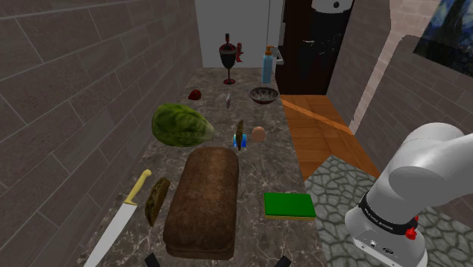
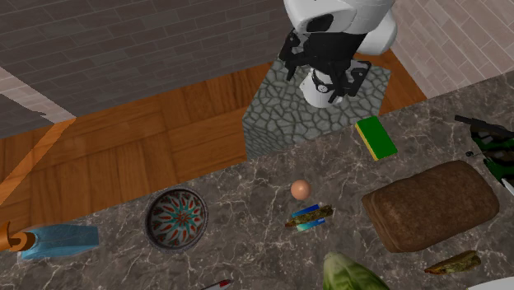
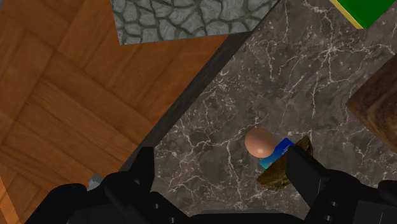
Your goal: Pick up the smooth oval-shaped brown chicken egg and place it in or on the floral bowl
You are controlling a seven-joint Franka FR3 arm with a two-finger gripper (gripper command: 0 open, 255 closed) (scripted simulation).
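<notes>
- The black two-finger gripper (image 3: pixel 222 154) hung above the dark marbled stone surface (image 3: pixel 235 83), its fingers (image 3: pixel 145 167) spread well apart and clasping nothing.
- The smooth oval brown egg (image 3: pixel 259 142) lay on the surface ahead of the gap between the fingers, nearer one finger than the other and touching neither.
- In the shoulder view the egg (image 1: pixel 258 134) sat beyond the far end of the long dark-brown bread loaf (image 1: pixel 203 199), towards that view's right and clear of the loaf.
- A small blue-and-brown oblong item (image 1: pixel 240 136) lay just beside the egg, between it and the loaf's far end.
- The round bowl with a red-and-green floral pattern inside (image 2: pixel 176 218) stood upright farther from the loaf than the egg, well apart from both.
- A flat green sponge with a yellow underside (image 1: pixel 289 205) lay near the loaf's long side, on the shoulder view's right.
- A leafy green cabbage (image 1: pixel 180 125) rested beyond the loaf's far end, on the shoulder view's left.
</notes>
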